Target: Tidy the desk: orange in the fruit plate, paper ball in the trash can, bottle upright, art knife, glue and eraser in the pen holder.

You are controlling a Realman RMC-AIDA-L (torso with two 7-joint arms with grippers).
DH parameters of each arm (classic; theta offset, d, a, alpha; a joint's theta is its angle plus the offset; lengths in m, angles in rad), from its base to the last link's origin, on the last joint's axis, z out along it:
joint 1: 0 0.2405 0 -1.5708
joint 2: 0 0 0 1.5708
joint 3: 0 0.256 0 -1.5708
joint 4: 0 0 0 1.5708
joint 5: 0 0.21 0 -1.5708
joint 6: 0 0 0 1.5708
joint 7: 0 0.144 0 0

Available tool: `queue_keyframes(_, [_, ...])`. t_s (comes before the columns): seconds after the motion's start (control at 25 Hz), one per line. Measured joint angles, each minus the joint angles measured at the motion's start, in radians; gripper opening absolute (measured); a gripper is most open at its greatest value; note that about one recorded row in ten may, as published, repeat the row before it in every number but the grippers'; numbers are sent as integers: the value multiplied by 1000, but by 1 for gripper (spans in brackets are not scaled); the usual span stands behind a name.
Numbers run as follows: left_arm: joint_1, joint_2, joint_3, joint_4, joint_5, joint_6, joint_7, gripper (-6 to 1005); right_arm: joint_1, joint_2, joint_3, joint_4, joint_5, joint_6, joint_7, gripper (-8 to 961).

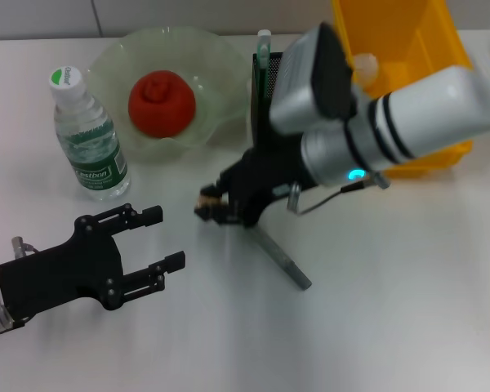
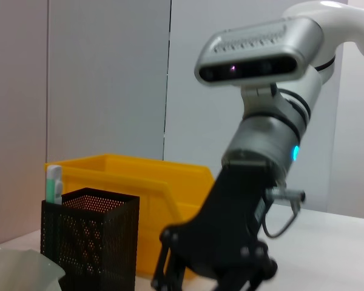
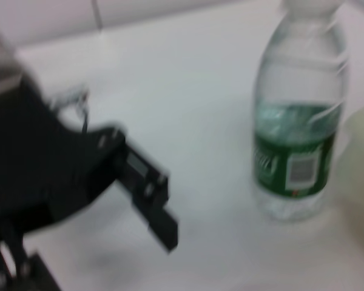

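White desk (image 1: 408, 310), pale wall behind; items as I read them from my station. Orange (image 1: 162, 102): already in the green glass fruit plate (image 1: 220, 57), far side of the desk. Water bottle (image 1: 88, 139): upright, cap on, just beside the plate on the robot's left. Black mesh pen holder (image 2: 90, 242): standing between plate and yellow bin (image 1: 408, 41), one white-and-green stick-like item (image 1: 265, 45) already inside, which I cannot identify for certain. Yellow bin: serving as the trash can, something pale inside that may be the paper ball. Grey art knife (image 1: 282, 260): flat on the desk, one end under the right gripper. Right gripper (image 1: 216, 204): low over the desk in front of the pen holder, at the knife's far end; its fingers are pinching a small tan block. Left gripper (image 1: 163, 238): fingers spread wide, holding nothing, hovering near the desk in front of the bottle. Eraser: most likely the tan block in the right gripper. Step in hand, by my judgement: putting the eraser in the pen holder. Next move calls for a firm pinch on the small block, a lift, then releasing it over the holder's mouth.
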Motion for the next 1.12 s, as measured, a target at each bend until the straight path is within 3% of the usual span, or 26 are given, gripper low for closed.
queue_keyframes(0.76, [6,-1,-1,8,3,21,1,696,-135,-8,538,-57,19,-188,-32,271])
queue_keyframes(1.12, [8,-1,-1,8,3,26,1,696,-151,-8,603,-55,21,-115,-40,276])
